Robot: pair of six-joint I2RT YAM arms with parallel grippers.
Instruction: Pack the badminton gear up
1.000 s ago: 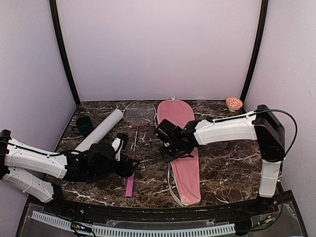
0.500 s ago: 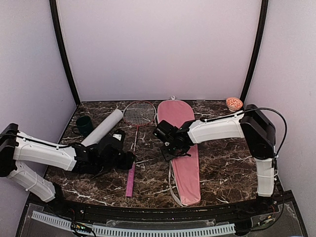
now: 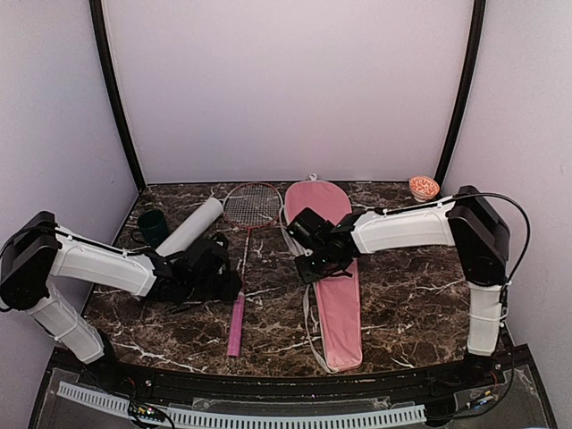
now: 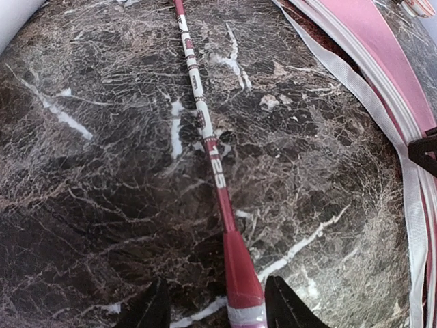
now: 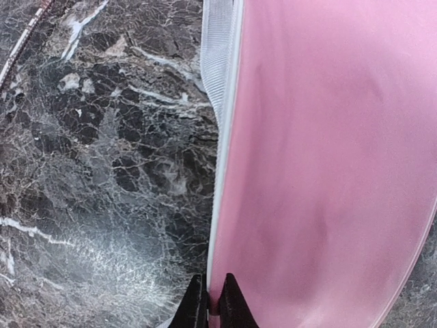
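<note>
One racket (image 3: pixel 251 206) lies on the marble table, its red head at the back and its pink handle (image 3: pixel 236 326) toward me. My left gripper (image 3: pixel 234 288) is open and straddles the red cone (image 4: pixel 239 273) at the top of the handle. Both fingers (image 4: pixel 283 304) stand clear of the cone. The pink cover (image 3: pixel 332 268) lies to the right of the racket. My right gripper (image 5: pixel 212 280) is shut on the cover's (image 5: pixel 328 157) white-piped left edge. The pale grey tube (image 3: pixel 190 228) lies slanted at the back left.
A dark green cup (image 3: pixel 152 227) stands left of the tube. An orange-patterned bowl (image 3: pixel 424 187) sits in the back right corner. The cover's white strap (image 4: pixel 382 116) trails along its left side, between the two grippers.
My left gripper has slid right and back onto the racket's handle cone, its jaws narrowing. My right gripper has closed on the cover's edge.
</note>
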